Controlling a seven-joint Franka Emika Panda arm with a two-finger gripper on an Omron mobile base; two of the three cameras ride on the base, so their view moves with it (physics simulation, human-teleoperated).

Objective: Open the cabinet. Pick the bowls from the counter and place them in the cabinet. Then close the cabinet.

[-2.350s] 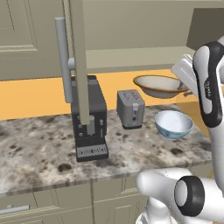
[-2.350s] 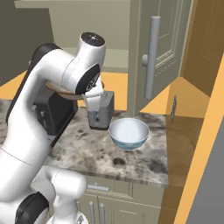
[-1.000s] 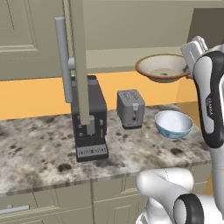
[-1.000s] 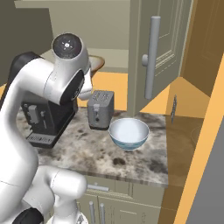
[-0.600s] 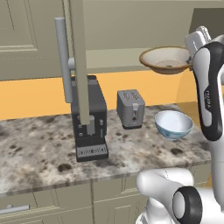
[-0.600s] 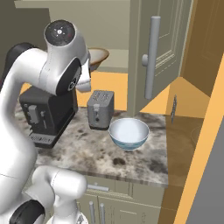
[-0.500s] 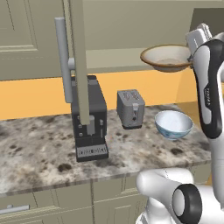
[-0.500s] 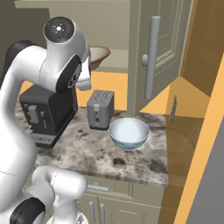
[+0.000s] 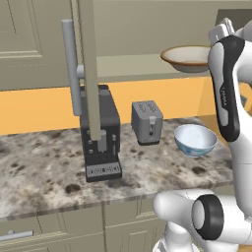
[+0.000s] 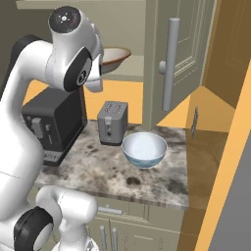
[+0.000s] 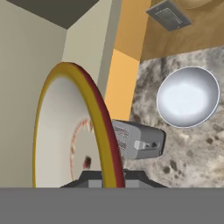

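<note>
At the open cabinet [image 9: 147, 29], the gripper [image 11: 109, 177] clamps the tan bowl's [image 9: 189, 57] rim.

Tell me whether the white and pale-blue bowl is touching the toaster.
Apart. In the right base view the white and pale-blue bowl sits on the counter with bare granite showing between it and the toaster; the left base view shows the same gap.

tan bowl [image 9: 187, 57], pale-blue bowl [image 9: 195, 139], granite counter [image 9: 44, 167]

left base view: behind arm, facing forward-down over counter [image 9: 44, 162]. right base view: opposite side; both share toaster [image 9: 146, 122] and white bowl [image 10: 144, 149]. hand view: close, along tan bowl [image 11: 74, 131] rim.
</note>
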